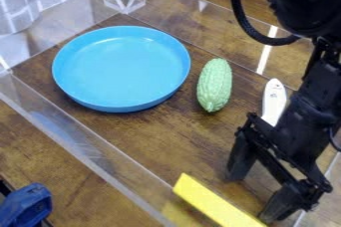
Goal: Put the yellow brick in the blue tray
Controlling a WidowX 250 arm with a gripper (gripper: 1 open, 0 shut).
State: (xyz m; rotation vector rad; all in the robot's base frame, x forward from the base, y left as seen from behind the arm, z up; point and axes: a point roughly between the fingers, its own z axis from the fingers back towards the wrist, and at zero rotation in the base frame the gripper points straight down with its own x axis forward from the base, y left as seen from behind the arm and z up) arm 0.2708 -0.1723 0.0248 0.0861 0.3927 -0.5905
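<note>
- Gripper (277,183) jaws spread wide, empty, beside the yellow brick (213,202) at the desk's near edge.
- Recommended: straddle its narrow sides squarely before closing; blue tray (120,67) lies well apart.

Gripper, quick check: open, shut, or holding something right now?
Gripper: open, fingers spread, holding nothing. The yellow brick lies on the table to the left of its fingers, outside the blue tray.
</note>
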